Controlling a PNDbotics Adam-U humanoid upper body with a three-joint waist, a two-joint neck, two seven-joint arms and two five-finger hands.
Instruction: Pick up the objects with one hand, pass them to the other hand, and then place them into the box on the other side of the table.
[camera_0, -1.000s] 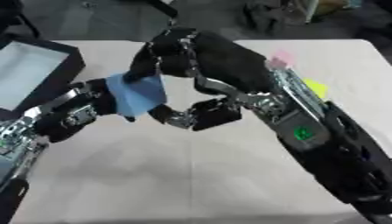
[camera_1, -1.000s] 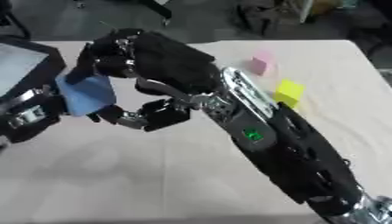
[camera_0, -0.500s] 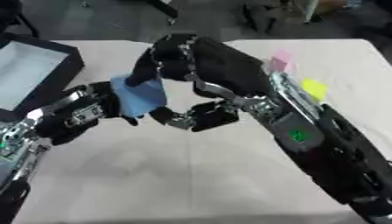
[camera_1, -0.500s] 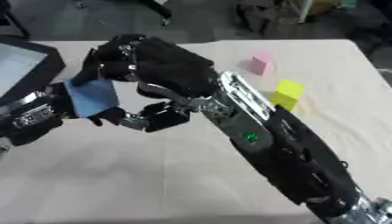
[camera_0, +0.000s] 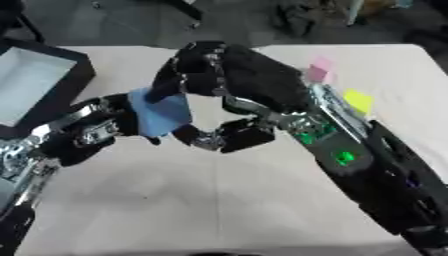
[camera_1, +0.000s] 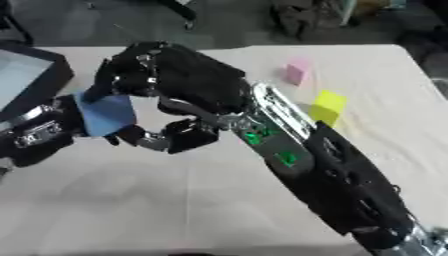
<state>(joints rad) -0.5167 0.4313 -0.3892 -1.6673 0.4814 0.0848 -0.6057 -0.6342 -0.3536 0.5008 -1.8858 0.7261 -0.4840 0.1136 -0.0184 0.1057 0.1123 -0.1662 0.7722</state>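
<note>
1. The blue block (camera_0: 160, 112) hangs above the table (camera_0: 219, 200), left of centre, caught between the two hands in the middle of the pass. It looks like a flat-faced foam or soft plastic piece, matte, with square edges and one broad face turned toward the camera.

2. The left hand (camera_0: 96, 131) reaches in from the left with its fingers curled against the block's left and lower sides, so it appears to have hold of it. This suits the task, since the box (camera_0: 35, 85) lies on that side.

3. The right hand (camera_0: 206, 67) arches over from the right. Its upper fingers touch the block's top edge and its thumb (camera_0: 219, 141) curls underneath; whether it is pinching the block or only resting on it, I cannot tell.

4. The block is held clear of the table, probably so that either hand can shift its hold without dragging it over the cloth-like beige surface.

5. The box is black-walled and rectangular, with a pale, smooth floor, and sits at the table's far left edge.

6. A pink block (camera_1: 296, 73) and a yellow block (camera_1: 328, 106) wait on the right side of the table, well apart from the hands, both matte and cube-like.
</note>
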